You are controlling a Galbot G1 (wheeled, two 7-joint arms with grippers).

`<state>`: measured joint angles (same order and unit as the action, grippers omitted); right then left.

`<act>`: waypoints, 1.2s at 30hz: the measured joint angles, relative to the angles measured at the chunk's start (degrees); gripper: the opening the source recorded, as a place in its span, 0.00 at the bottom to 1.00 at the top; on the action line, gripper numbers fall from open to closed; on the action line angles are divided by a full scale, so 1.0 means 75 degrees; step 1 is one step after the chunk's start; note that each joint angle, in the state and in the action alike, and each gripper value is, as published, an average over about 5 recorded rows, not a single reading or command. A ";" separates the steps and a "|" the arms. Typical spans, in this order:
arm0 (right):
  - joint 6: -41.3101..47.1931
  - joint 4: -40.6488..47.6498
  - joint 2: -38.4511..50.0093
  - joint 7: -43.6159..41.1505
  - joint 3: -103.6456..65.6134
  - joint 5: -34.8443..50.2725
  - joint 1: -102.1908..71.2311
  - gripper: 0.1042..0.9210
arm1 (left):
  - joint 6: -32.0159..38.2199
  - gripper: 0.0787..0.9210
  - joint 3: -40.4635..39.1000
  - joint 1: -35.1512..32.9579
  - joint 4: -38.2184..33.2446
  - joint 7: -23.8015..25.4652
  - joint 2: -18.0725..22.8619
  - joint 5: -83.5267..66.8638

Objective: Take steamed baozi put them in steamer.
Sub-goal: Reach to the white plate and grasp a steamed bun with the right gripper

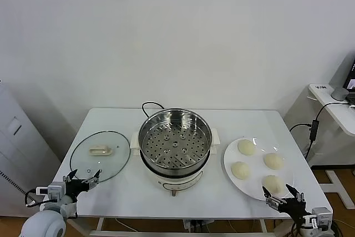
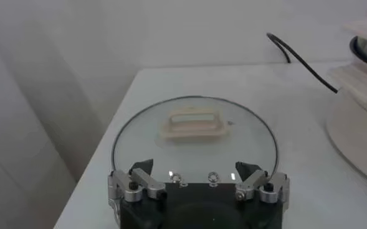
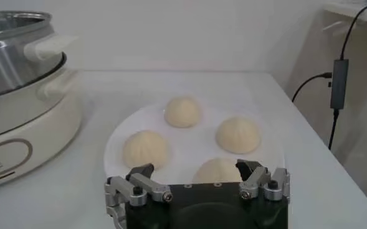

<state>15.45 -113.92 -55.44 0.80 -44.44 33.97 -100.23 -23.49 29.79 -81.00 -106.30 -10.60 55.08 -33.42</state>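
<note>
Nearest baozi point(image 3: 219, 172) half behind right pincer point(image 3: 197, 174)

Open approach ahead of both grippers

Ahead of the right gripper point(image 1: 282, 195), four steamed baozi point(image 1: 246, 147) crowd the plate point(image 1: 230, 159); the steamer point(image 1: 175, 142) wall rises to its left, top uncovered. Ahead of the left gripper point(image 1: 83, 181), the flat glass lid point(image 1: 100, 156) covers the tabletop point(image 1: 249, 120).
</note>
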 measured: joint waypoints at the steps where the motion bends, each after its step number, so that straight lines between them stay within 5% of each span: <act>1: -0.0003 0.0007 0.0013 -0.0019 -0.0015 -0.0053 0.0017 0.88 | 0.0000 0.88 -0.0001 -0.0005 0.0000 0.0000 0.0000 0.0000; 22: -0.1079 0.1792 0.1794 -0.1783 0.1090 -0.5326 0.3202 0.88 | -0.0141 0.88 -0.0058 0.0009 -0.0291 0.0067 0.0075 0.0071; 36: -0.1679 0.3931 0.3009 -0.4855 0.4623 -0.5854 0.7392 0.88 | -0.0369 0.88 -0.0009 -0.0067 -0.0409 0.0152 0.0173 0.0432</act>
<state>2.86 -84.44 -32.87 -35.61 -9.77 -9.94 -44.79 -26.25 29.72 -81.50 -109.37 -9.46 56.38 -30.18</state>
